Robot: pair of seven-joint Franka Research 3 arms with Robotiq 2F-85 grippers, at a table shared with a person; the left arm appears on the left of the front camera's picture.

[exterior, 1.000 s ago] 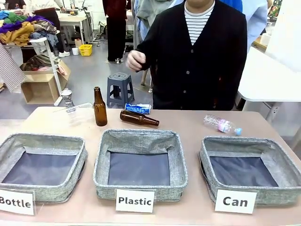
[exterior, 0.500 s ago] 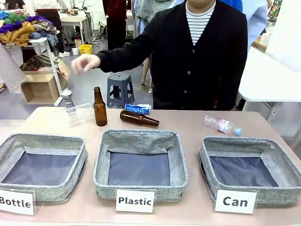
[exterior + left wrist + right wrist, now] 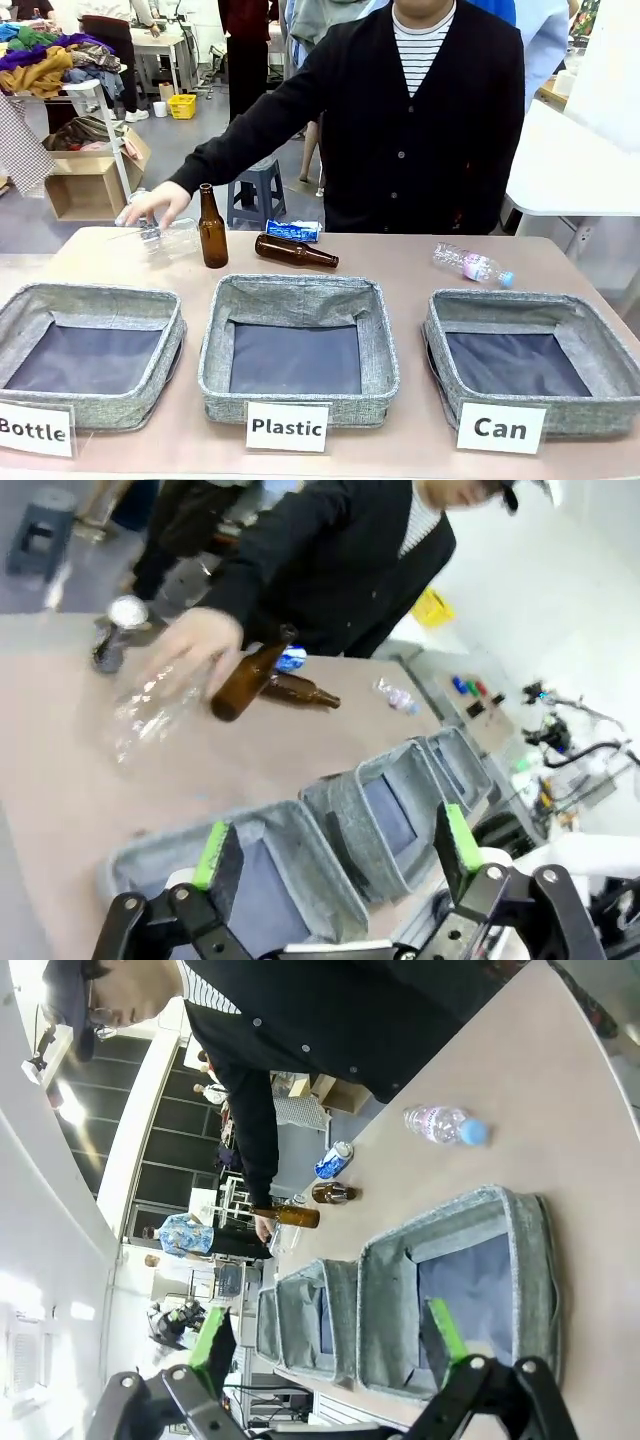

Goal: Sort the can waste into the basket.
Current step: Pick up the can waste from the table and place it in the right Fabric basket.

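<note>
The dented blue drink can with white lettering (image 3: 294, 230) lies at the far edge of the desk (image 3: 400, 262), just behind a lying brown glass bottle (image 3: 295, 251). The slim dark silvery can (image 3: 110, 645) stands at the far left corner, beside the person's hand (image 3: 155, 203). The grey fabric basket labelled "Can" (image 3: 500, 298) sits front right, its dark bottom bare. The left claw (image 3: 335, 845) and the right claw (image 3: 330, 1335) both gape wide, holding nothing.
</note>
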